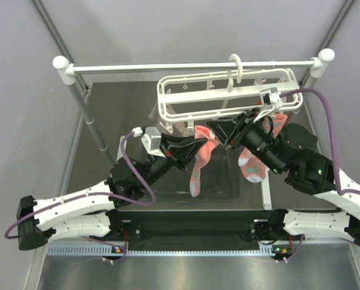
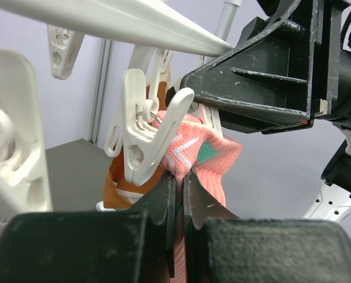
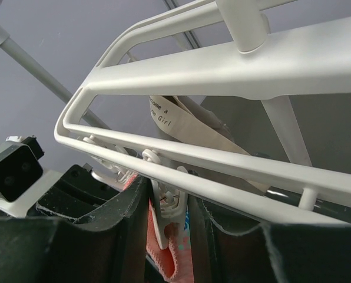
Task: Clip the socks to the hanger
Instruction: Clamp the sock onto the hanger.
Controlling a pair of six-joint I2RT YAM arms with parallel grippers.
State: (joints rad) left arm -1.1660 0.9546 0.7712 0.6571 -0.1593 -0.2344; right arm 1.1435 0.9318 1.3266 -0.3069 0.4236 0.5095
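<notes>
Left fingers (image 2: pixel 161 203) clamp the sock (image 1: pixel 196 172) at its top, its length hanging toe-down. Right fingers (image 3: pixel 125 236) squeeze a clip (image 3: pixel 164 207) under the hanger (image 3: pixel 317 59), which runs left to right.

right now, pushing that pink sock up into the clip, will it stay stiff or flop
Likely floppy: the sock hangs limp below the left hand. Its pinched edge bulges into a fold above the fingers, so pushing it at the clip probably crumples it. The knit looks grippy, so unlikely to slip.
</notes>
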